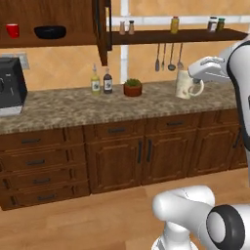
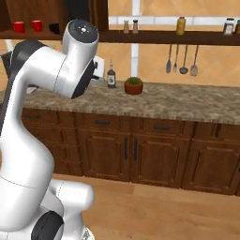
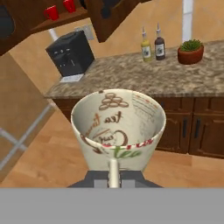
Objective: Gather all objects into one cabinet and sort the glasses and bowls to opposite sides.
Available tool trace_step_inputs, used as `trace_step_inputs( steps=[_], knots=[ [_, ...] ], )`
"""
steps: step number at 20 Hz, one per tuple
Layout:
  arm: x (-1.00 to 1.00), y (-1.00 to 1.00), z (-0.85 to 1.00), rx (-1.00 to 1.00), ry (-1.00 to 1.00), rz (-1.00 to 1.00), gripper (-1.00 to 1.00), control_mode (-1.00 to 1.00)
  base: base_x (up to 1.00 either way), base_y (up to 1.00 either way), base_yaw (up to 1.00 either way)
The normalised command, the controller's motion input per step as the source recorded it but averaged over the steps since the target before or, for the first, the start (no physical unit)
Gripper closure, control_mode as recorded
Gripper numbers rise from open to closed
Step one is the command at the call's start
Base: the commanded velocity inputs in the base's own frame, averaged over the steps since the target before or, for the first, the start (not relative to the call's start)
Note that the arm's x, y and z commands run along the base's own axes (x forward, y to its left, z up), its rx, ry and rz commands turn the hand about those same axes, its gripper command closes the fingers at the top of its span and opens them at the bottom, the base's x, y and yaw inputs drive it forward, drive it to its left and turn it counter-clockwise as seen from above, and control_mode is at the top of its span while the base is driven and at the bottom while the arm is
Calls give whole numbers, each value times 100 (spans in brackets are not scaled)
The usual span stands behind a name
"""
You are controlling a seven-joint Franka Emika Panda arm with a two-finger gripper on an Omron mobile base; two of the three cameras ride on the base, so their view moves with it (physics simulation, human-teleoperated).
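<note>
The cream-white mug [image 1: 187, 84] hangs in the air in front of the granite counter [image 1: 73, 110], over the floor, held by the gripper [image 3: 113, 177], whose fingers are closed on the mug's handle; in the hand view the mug [image 3: 118, 127] shows its open mouth and the brown lettering printed inside. In the left base view the white hand sits at the mug's upper right, with the handle turned toward the arm. Up and to the left, the dark brown cabinet [image 1: 49, 41] stands with its door [image 1: 102, 29] swung out toward the room, edge-on between the mug and the cabinet's inside. On the cabinet shelf sit a red mug [image 1: 12, 30] and, just to its right, the black bowl [image 1: 50, 32]; the right base view shows two red mugs [image 2: 27, 26] side by side there. On the counter between the mug and the cabinet stand two bottles [image 1: 101, 80] and a potted plant [image 1: 132, 87], with a black coffee machine [image 1: 10, 85] at the far left. Behind the mug, utensils [image 1: 168, 57] hang beneath an open wall shelf [image 1: 176, 35] bearing small jars, too small to tell apart for certain.
</note>
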Motion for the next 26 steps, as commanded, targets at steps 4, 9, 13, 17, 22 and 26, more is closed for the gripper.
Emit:
trace_step_inputs(
  steps=[4,9,13,17,22,26],
  knots=[
    [0,0,0,0,0,0,100,100,0,100,4],
    [0,0,0,0,0,0,100,100,14,100,1],
    [0,0,0,0,0,0,100,100,38,94,4],
    [0,0,0,0,0,0,100,100,77,31,0],
    [0,0,0,0,0,0,100,100,93,41,0],
    [0,0,0,0,0,0,100,100,58,54,15]
  ],
)
